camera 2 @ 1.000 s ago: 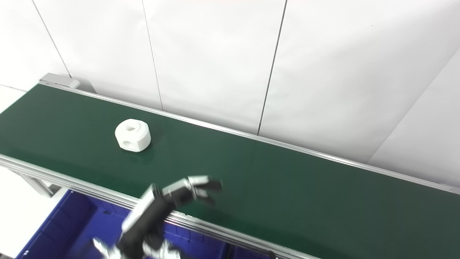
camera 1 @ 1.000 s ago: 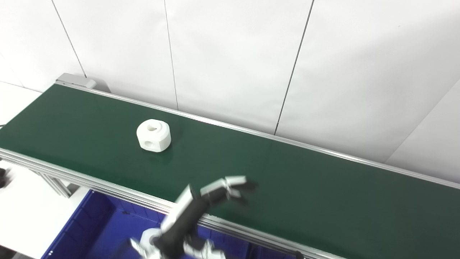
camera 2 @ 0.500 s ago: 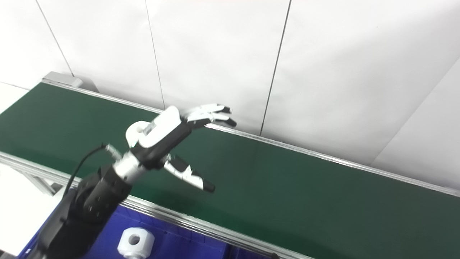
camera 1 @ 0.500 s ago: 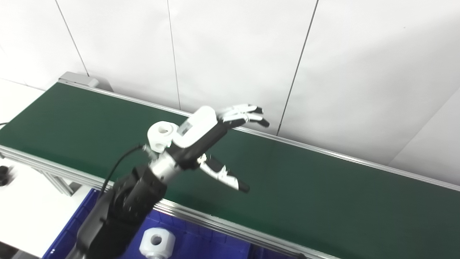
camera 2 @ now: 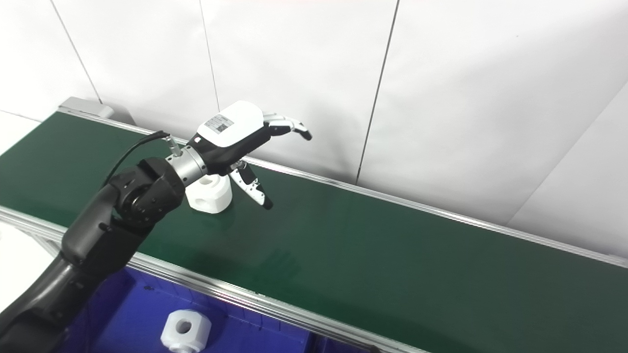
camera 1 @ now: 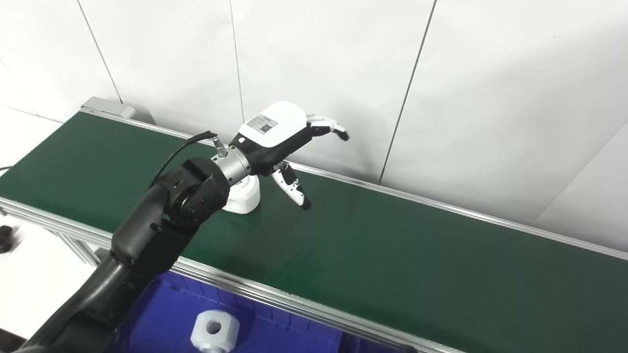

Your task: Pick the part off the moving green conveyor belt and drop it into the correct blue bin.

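Left eye view: the left robot hand (camera 1: 277, 135) hangs over the green conveyor belt (camera 1: 392, 255), fingers (camera 1: 329, 126) spread and thumb pointing down, holding nothing. A white part (camera 1: 242, 194) sits on the belt just below its wrist, half hidden by the arm.

Right eye view: the same part (camera 2: 211, 193) lies beside the downturned thumb, apart from it. Nearer the robot than the hand, a second white part (camera 2: 185, 329) rests in the blue bin (camera 2: 122, 314). No right robot hand shows.
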Controlling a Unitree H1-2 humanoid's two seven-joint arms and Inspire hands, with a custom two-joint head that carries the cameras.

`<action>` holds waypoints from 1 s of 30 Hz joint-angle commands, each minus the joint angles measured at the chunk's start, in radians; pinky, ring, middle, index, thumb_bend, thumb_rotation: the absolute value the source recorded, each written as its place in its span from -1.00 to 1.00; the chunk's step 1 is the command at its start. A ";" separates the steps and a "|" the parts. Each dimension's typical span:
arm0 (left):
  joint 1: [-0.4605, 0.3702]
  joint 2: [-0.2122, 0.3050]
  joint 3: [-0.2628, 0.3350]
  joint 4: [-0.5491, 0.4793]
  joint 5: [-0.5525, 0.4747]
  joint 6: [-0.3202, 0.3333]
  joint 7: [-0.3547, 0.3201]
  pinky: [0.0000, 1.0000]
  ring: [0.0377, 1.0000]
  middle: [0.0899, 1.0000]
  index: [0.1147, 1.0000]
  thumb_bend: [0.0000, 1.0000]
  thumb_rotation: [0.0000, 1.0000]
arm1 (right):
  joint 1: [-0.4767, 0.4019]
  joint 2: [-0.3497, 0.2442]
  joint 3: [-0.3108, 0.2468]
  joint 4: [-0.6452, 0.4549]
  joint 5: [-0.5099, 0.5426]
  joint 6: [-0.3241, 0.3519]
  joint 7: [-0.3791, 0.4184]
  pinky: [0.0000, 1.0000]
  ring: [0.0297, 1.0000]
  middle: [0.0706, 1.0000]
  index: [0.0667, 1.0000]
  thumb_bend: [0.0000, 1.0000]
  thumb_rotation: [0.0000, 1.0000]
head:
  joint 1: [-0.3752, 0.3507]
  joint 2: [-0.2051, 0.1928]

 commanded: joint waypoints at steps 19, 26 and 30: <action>-0.069 0.016 -0.118 0.137 0.311 0.256 -0.065 0.57 0.75 0.78 0.74 1.00 -0.55 | -0.002 0.016 -0.004 -0.021 0.008 -0.031 0.026 1.00 1.00 1.00 0.98 0.83 1.00 | -0.007 0.006; -0.072 0.005 -0.144 0.215 0.359 0.260 -0.026 0.71 0.78 0.79 0.75 1.00 -0.56 | -0.004 0.015 -0.003 -0.014 0.006 -0.033 0.024 1.00 0.99 1.00 0.98 0.79 1.00 | -0.009 0.012; -0.078 -0.001 -0.161 0.242 0.373 0.263 -0.033 0.70 0.78 0.79 0.75 1.00 -0.51 | -0.003 0.015 -0.003 -0.016 0.006 -0.032 0.026 1.00 1.00 0.99 0.97 0.77 1.00 | -0.007 0.012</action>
